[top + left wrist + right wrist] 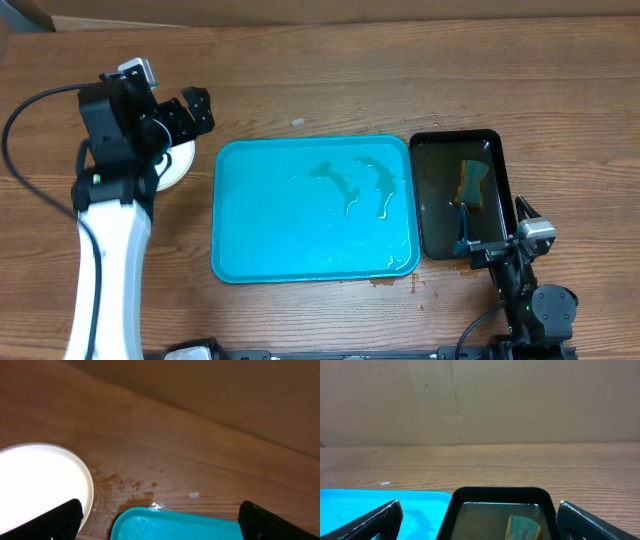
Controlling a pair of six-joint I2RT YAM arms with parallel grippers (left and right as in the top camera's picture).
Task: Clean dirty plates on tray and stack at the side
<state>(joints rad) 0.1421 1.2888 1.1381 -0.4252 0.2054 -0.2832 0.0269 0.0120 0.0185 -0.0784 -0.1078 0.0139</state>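
The turquoise tray lies mid-table with only wet streaks on it; its corner also shows in the left wrist view. A white plate sits on the table just left of the tray, mostly hidden under my left arm. In the left wrist view the plate looks clean and bright. My left gripper hovers open over the plate's far edge, with nothing between its fingers. My right gripper stands open at the near end of the black tray, also empty.
A narrow black tray right of the turquoise one holds murky water and a yellow-green sponge. The sponge and the black rim lie below and beyond my right fingers. Brownish water spots mark the wood by the tray corner.
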